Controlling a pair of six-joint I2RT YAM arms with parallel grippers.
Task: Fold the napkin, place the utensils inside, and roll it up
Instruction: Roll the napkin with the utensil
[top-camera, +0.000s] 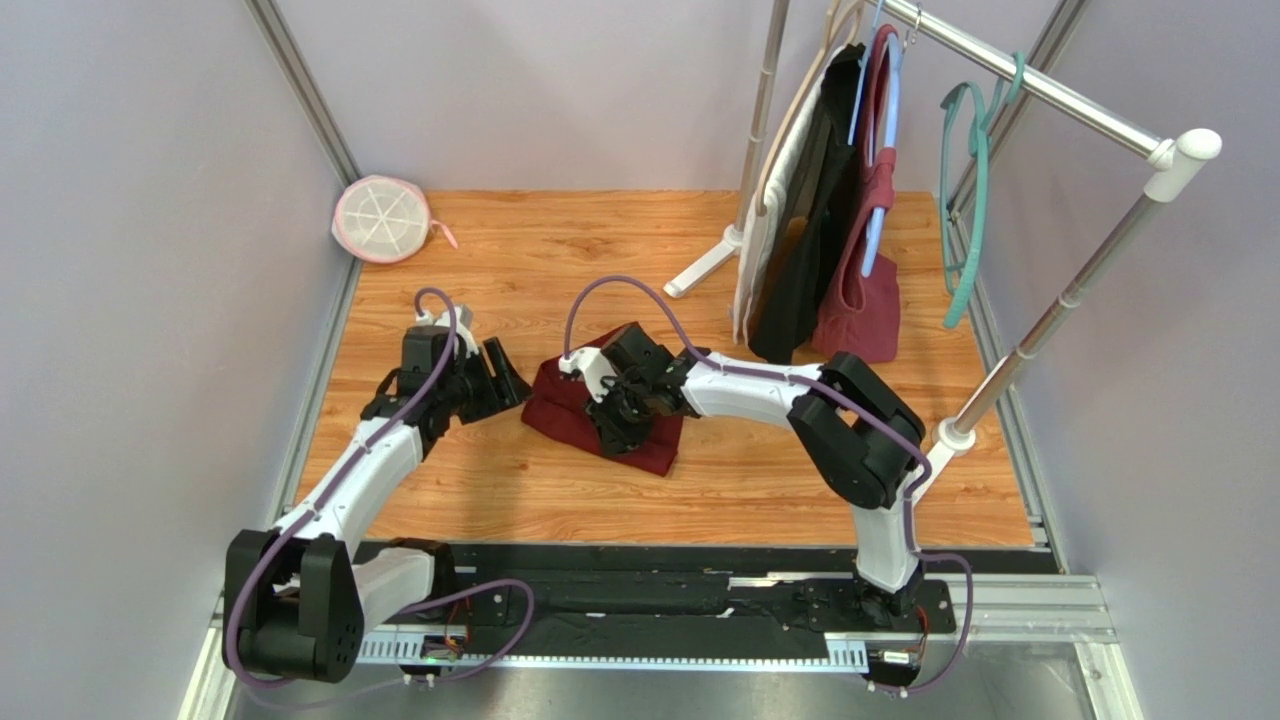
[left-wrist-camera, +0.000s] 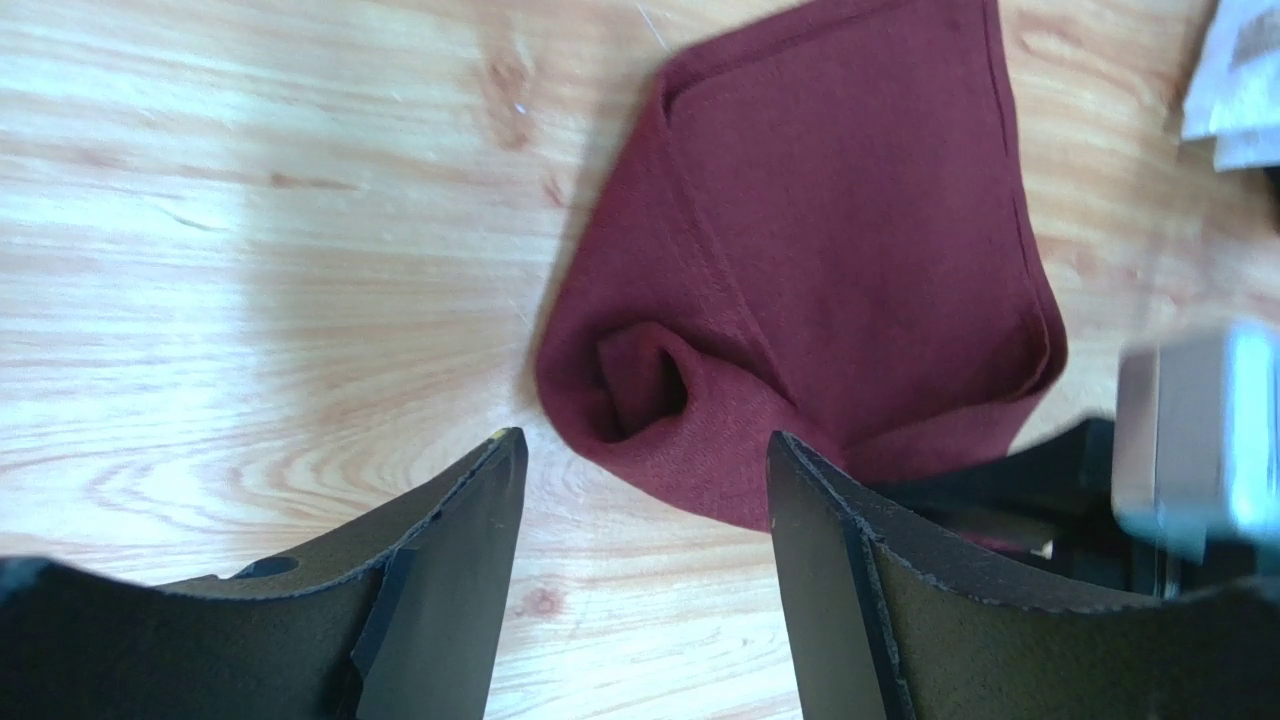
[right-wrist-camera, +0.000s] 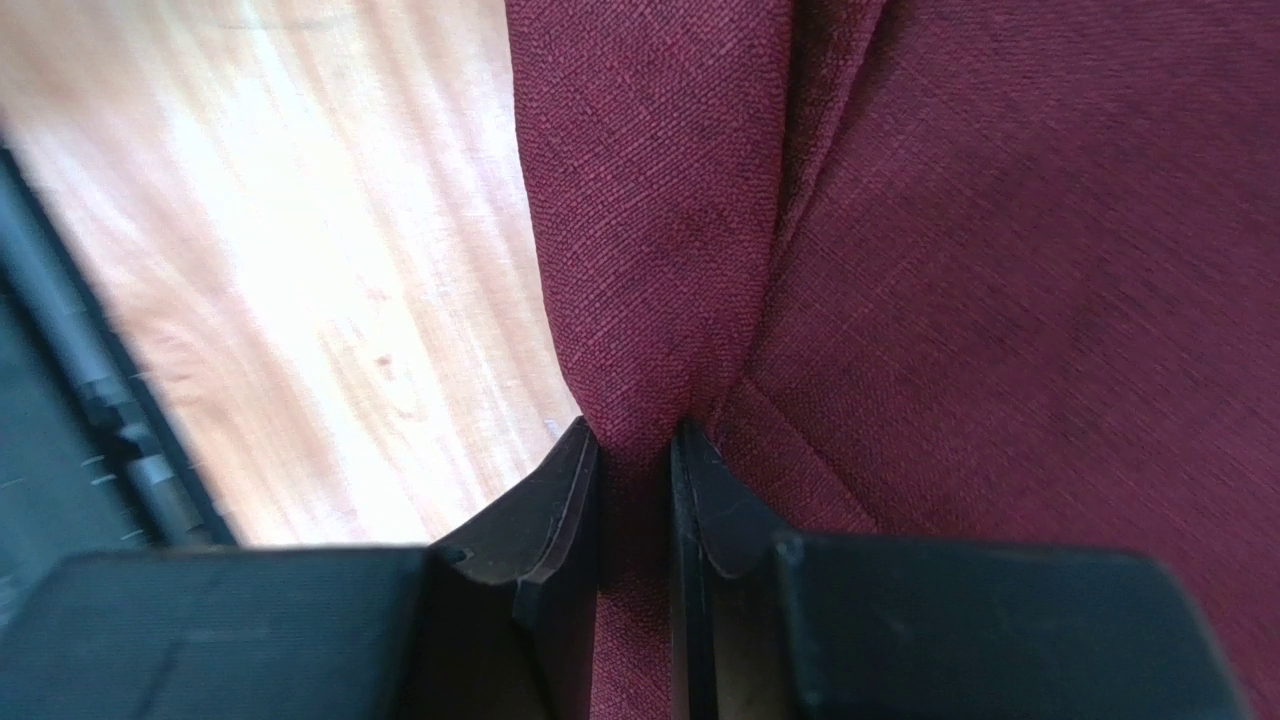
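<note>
The left gripper (left-wrist-camera: 643, 458) hovers just beside the napkin's (left-wrist-camera: 842, 225) rolled end, jaws apart and empty. The right gripper (right-wrist-camera: 633, 450) has its jaws clamped on a raised fold. The cloth lies mid-way across the desk (top-camera: 496, 270) — no utensils in sight. Best to draw the pinched fold over slowly, edges aligned — no dragging.

A wood-grain counter (top-camera: 496, 495) is seen, enclosed by plain grey walls. At its far left corner a round white disc with a pink rim (top-camera: 382, 219) is laid against the wall. On the far right a white clothes rack (top-camera: 1052, 98) is stood, two feet resting on the counter. A black garment (top-camera: 812, 210) and a burgundy bag (top-camera: 860, 308) are hung side by side from its rail. A teal hanger (top-camera: 969, 195) is hung apart to their right.
</note>
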